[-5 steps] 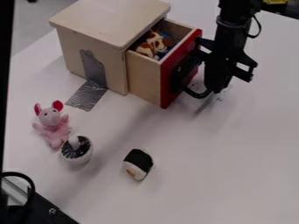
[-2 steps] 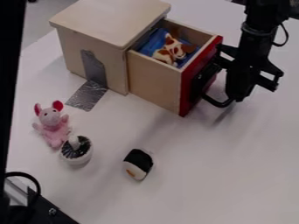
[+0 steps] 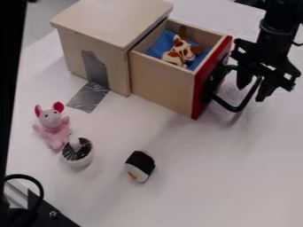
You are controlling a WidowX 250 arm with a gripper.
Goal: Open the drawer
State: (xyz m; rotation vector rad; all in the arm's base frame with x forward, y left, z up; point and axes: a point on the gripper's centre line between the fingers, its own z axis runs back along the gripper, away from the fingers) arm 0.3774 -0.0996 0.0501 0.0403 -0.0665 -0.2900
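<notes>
the pincer [image 3: 251, 92] is open, its two fingers apart at the outer bar of the black handle [image 3: 230, 107]. the drawer [image 3: 161, 83] stands well out of the wooden cabinet [image 3: 109, 22], so the pull looks all but done; next comes easing clear without nudging it shut. the arm [image 3: 278, 24] hangs down at the top right, beside the red front [image 3: 203, 80].

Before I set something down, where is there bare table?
Widest: the white table right of the sushi toy, below the drawer handle. Smaller: between the sushi toy and the drawer. Crowded: around the handle, where the gripper hangs, and around the pink plush toy and round black-and-white toy.
</notes>
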